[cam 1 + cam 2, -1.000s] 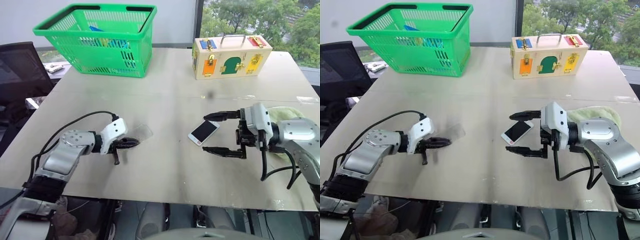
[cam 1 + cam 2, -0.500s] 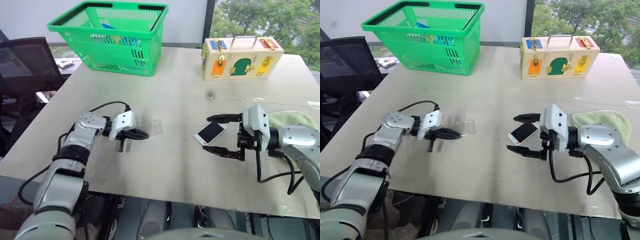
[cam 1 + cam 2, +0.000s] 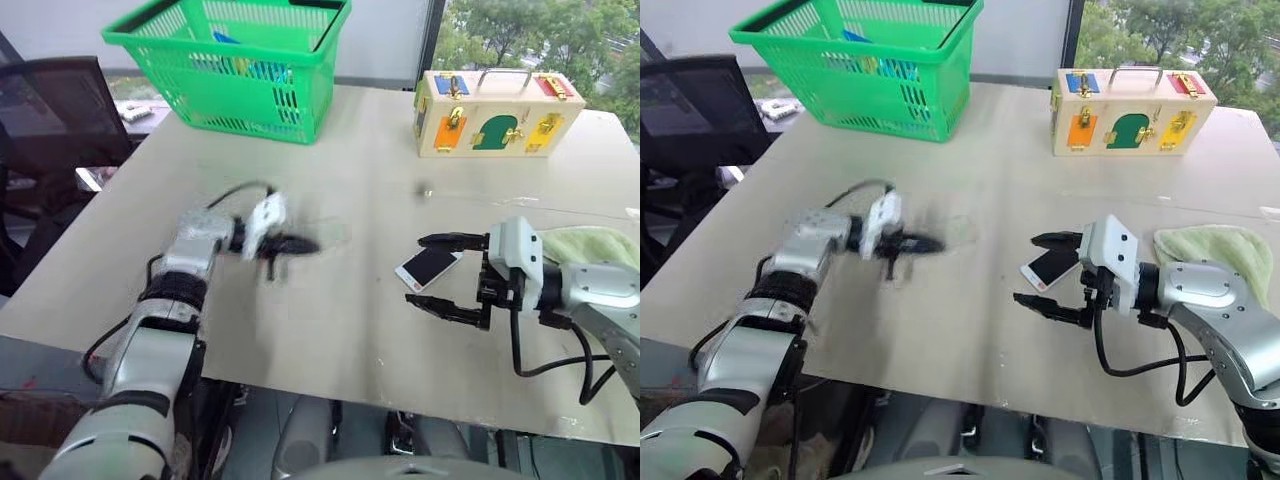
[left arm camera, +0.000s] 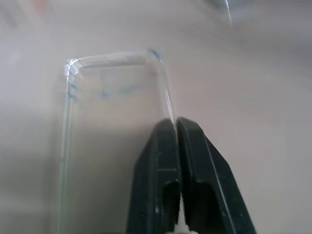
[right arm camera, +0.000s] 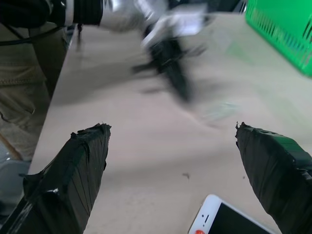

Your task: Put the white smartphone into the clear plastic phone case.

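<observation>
While one pincer [image 4: 176, 127] grips one case [image 4: 114, 112], one phone [image 3: 428, 267] lies flat.

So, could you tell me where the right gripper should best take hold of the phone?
Probably across its two long edges near the middle, coming from above. The phone lies flat, screen up, on the table, so only its thin sides offer purchase; the right gripper is open with a finger on either side of it.

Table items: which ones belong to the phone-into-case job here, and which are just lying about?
Part of the job:
- white smartphone, flat on the table between the open right gripper fingers
- clear plastic phone case, pinched in the shut left gripper

Lying about:
- green basket
- wooden latch box
- green cloth
</observation>
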You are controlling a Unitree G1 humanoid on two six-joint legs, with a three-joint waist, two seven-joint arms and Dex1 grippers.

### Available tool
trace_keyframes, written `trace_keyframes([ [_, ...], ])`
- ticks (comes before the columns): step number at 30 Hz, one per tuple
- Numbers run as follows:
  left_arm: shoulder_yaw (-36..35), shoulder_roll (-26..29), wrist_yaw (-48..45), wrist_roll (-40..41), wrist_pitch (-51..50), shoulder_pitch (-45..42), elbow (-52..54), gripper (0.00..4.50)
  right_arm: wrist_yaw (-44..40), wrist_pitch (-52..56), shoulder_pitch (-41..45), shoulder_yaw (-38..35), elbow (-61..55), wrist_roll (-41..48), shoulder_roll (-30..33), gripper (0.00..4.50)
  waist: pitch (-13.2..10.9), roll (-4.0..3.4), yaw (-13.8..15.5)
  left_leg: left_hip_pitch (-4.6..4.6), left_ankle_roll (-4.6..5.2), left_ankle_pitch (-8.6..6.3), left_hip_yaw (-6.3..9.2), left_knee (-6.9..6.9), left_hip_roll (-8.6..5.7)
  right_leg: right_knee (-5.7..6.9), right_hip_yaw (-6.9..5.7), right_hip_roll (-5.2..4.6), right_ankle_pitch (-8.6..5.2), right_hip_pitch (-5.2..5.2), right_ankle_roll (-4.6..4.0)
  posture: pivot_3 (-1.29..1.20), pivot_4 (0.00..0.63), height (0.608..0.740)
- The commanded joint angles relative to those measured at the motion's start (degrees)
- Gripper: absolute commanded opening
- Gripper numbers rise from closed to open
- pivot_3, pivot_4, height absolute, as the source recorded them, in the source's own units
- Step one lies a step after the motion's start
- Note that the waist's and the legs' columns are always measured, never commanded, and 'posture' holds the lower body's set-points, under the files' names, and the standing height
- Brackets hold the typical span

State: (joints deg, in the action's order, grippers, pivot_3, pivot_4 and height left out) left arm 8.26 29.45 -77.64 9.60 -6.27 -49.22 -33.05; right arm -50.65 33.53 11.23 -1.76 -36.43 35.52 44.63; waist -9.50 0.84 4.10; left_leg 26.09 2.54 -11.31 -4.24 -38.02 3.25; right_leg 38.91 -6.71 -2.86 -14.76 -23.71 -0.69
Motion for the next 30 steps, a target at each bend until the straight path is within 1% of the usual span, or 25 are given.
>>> trace_keyframes([
  [1, -3.2, 0.2, 7.0, 4.3, -15.9, -5.0, 16.9, 0.04, 0.3, -0.7, 0.8, -1.4, -1.3, 1.0, -0.1, 4.5, 0.0, 0.01, -0.8, 0.23, 0.0, -0.01, 0.05, -0.28, 0.02, 0.01, -0.02, 0.06, 0.04, -0.06, 0.08, 0.0, 0.15, 0.74],
  [3, -3.1, 0.8, 8.4, 5.2, -20.4, -4.6, 21.1, 0.04, 0.0, -0.9, 1.2, -1.0, -0.8, 0.9, -0.2, 4.5, 0.0, -0.01, -2.5, 0.18, -0.08, 0.02, -0.03, -0.28, -0.14, -0.05, 0.26, 0.1, -0.03, -0.03, 0.32, 0.0, 0.15, 0.74],
  [5, -2.3, 1.6, 8.5, 6.6, -25.2, -3.2, 25.7, 0.04, -0.3, -1.2, 1.7, -0.8, -0.2, 0.8, -0.3, 4.5, 0.0, 0.0, -3.6, -0.24, -0.1, 0.02, 0.02, -0.13, -0.42, -0.04, 0.8, 0.08, -0.1, 0.12, 0.47, 0.0, 0.15, 0.74],
  [7, -0.7, 3.2, 7.6, 7.4, -28.6, -0.4, 30.5, 0.04, -0.5, -1.4, 2.1, -0.5, 0.2, 0.6, -0.3, 4.5, -0.1, 0.09, -4.4, -0.65, -0.08, 0.0, 0.13, 0.43, -0.76, -0.06, 1.3, 0.06, -0.17, 0.12, 0.59, 0.0, 0.15, 0.74],
  [8, -0.1, 3.8, 7.7, 7.8, -30.5, 0.9, 32.5, 0.04, -0.5, -1.4, 2.2, -0.5, 0.3, 0.6, -0.3, 4.5, -0.2, 0.13, -4.6, -0.78, -0.09, 0.0, 0.15, 0.73, -0.87, -0.06, 1.36, 0.04, -0.17, 0.1, 0.58, 0.0, 0.15, 0.74],
  [11, 1.2, 5.7, 8.7, 8.8, -34.8, 6.1, 38.1, 0.04, -0.2, -0.9, 2.4, -0.3, 0.3, 0.8, -0.5, 4.5, -0.4, 0.29, -4.6, -0.87, -0.06, -0.02, 0.17, 0.77, -0.75, -0.01, 1.38, 0.1, -0.18, 0.09, 0.57, 0.0, 0.15, 0.74],
  [16, 1.9, 9.2, 8.6, 9.8, -36.2, 13.1, 43.0, 0.04, 2.0, 1.8, 1.3, -0.1, -0.6, 1.4, -0.5, 4.5, -0.4, 0.31, -4.3, -1.02, -0.01, -0.06, 0.13, 0.78, -0.69, 0.04, 1.41, 0.04, -0.15, 0.16, 0.54, 0.0, 0.15, 0.74],
  [20, 3.6, 12.0, 7.5, 8.1, -32.0, 17.0, 43.4, 0.04, 4.1, 3.4, 0.3, 0.1, -1.1, 1.2, -0.7, 4.5, -0.4, 0.31, -3.4, -1.04, 0.0, -0.07, 0.11, 0.78, -0.7, 0.02, 1.43, 0.01, -0.13, 0.18, 0.54, 0.0, 0.15, 0.74],
  [23, 5.0, 13.1, 8.3, 6.9, -29.6, 19.8, 46.1, 0.04, 5.2, 3.8, -0.6, 0.8, -1.2, 0.3, -1.0, 4.5, -0.4, 0.31, -3.1, -1.03, 0.0, -0.07, 0.08, 0.82, -0.7, 0.0, 1.45, 0.0, -0.14, 0.16, 0.53, 0.0, 0.15, 0.74],
  [30, 7.0, 19.4, 6.1, 6.3, -24.5, 27.2, 62.1, 0.04, 5.0, 3.4, -1.6, 1.2, -0.9, -0.1, -0.6, 4.5, -0.5, 0.34, -3.2, -1.03, 0.0, -0.08, 0.02, 0.84, -0.75, -0.03, 1.5, -0.08, -0.14, 0.15, 0.53, 0.0, 0.15, 0.74],
])
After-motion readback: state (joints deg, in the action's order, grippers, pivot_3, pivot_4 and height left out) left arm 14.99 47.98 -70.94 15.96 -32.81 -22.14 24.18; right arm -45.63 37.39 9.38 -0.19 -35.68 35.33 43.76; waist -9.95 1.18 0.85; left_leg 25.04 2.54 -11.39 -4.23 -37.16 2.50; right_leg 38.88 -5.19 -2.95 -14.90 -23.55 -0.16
